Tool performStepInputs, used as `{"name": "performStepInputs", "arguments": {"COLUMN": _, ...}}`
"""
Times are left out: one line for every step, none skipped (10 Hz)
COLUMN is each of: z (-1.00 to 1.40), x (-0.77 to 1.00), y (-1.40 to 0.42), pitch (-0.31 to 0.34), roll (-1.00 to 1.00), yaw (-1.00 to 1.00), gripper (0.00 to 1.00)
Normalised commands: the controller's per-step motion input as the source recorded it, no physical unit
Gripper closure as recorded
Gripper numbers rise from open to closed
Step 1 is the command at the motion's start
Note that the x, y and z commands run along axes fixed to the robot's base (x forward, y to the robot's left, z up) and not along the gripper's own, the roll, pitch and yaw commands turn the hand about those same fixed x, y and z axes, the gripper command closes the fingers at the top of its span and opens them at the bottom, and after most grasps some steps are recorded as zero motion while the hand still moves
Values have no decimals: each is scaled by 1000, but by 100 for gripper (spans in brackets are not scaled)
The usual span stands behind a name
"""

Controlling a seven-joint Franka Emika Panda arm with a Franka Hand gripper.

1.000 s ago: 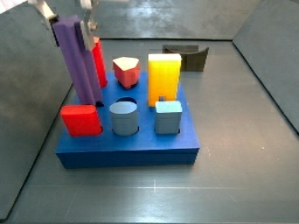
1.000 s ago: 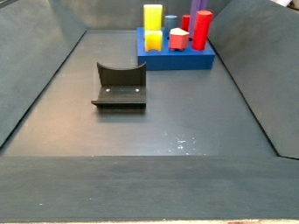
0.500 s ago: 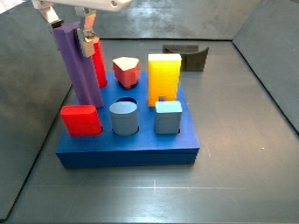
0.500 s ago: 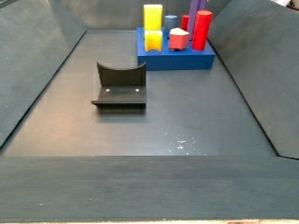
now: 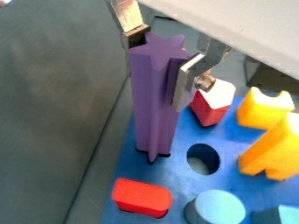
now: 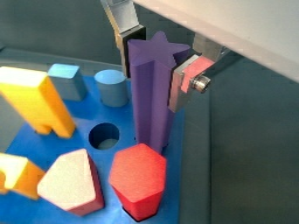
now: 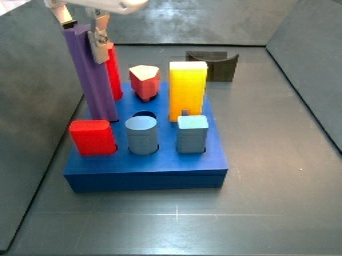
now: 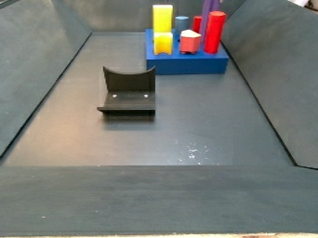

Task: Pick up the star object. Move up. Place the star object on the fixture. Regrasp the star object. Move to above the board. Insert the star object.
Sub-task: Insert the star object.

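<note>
The star object [image 5: 152,105] is a long purple peg. It stands upright with its lower end in a hole at the far left of the blue board [image 7: 147,168]. It also shows in a wrist view [image 6: 149,96] and a side view [image 7: 88,75]. My gripper [image 5: 160,57] is above the board, and its silver fingers [image 6: 184,79] are shut on the peg's top end, as a side view [image 7: 80,30] also shows. The fixture [image 8: 126,93] stands on the floor apart from the board, and shows behind it in a side view [image 7: 214,65].
The red hexagonal peg [image 7: 112,70] stands close behind the purple peg. A pink-orange peg [image 7: 144,82], a yellow block [image 7: 187,88], a red block [image 7: 92,137] and blue cylinders [image 7: 142,135] fill other holes. One round hole [image 5: 204,158] is open. Dark walls surround the floor.
The gripper and the purple peg have come down a little; the white gripper body now shows at the top of the side view. The peg's top sits lower.
</note>
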Motion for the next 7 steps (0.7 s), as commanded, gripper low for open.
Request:
{"name": "performStepInputs", "arguments": {"z": -437, "x": 0, "y": 0, "pitch": 104, "roll": 0, "yaw": -746, "gripper": 100}}
{"name": "performStepInputs", "arguments": {"z": -420, "x": 0, "y": 0, "pitch": 91, "roll": -4, "yaw": -689, "gripper": 100}}
{"name": "performStepInputs", "arguments": {"z": -540, "x": 111, "y": 0, "pitch": 61, "roll": 0, "yaw": -483, "gripper": 100}}
{"name": "performStepInputs", "arguments": {"z": -826, "x": 323, "y": 0, "pitch": 106, "roll": 0, "yaw": -466, "gripper": 100}}
{"name": "performStepInputs", "arguments": {"z": -863, "x": 469, "y": 0, "pitch": 133, "roll": 1, "yaw": -357, "gripper": 100}}
{"name": "performStepInputs", "arguments": {"z": -811, "x": 471, "y": 0, "pitch": 111, "roll": 0, "yaw": -291, "gripper": 100}}
{"name": "performStepInputs", "arguments": {"z": -860, "x": 574, "y": 0, "pitch": 166, "roll": 14, "yaw": -306, "gripper": 100}}
